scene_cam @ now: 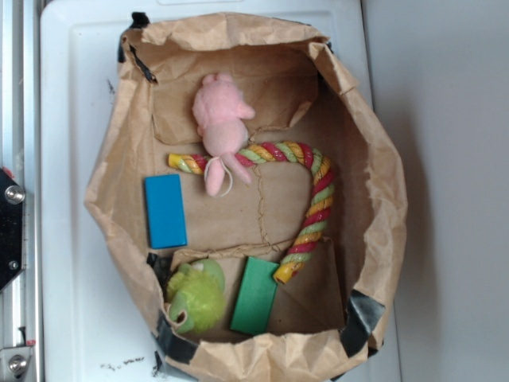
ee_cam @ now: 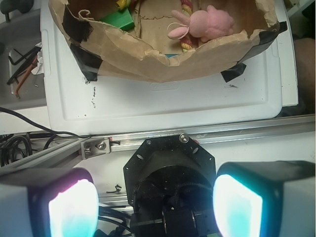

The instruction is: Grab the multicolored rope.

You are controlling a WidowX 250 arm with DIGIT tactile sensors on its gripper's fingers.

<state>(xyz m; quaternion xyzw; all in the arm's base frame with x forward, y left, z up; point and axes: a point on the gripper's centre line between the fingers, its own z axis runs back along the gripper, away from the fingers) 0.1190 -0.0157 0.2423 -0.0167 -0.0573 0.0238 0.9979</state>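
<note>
multicolored rope (scene_cam: 316,208) lies on the floor of the brown paper bag (scene_cam: 382,199), exterior view centre-right. bent like a hook: one end at upper-left of the bag floor near frame centre-left, runs right, curves down, other end low-centre touching or just beside the green block (scene_cam: 254,296)

pink plush animal (scene_cam: 220,131) lies across the rope's upper run, covering a stretch of it, its legs hanging below the rope line

blue block (scene_cam: 165,211) left of the rope, apart from it, flat on the bag floor. lime-green fuzzy plush (scene_cam: 196,296) in the lower-left corner of the bag, just beside the green block

bag is open-topped, rim rolled down, black tape (scene_cam: 362,318) patches at lower corners and upper left. bag sits on a white tray-like surface (scene_cam: 71,119)

wrist view: bag at top of frame, well away from the gripper (ee_cam: 155,202). only two short bits of rope (ee_cam: 186,7) visible there, one next to the pink plush (ee_cam: 207,23), the other by the green block; green block (ee_cam: 118,19) edge at upper left

gripper fingers (ee_cam: 71,207) at the bottom corners of the wrist frame, spread wide apart, nothing between them. pads glowing pink-white left, cyan right. gripper not seen in exterior view
</note>
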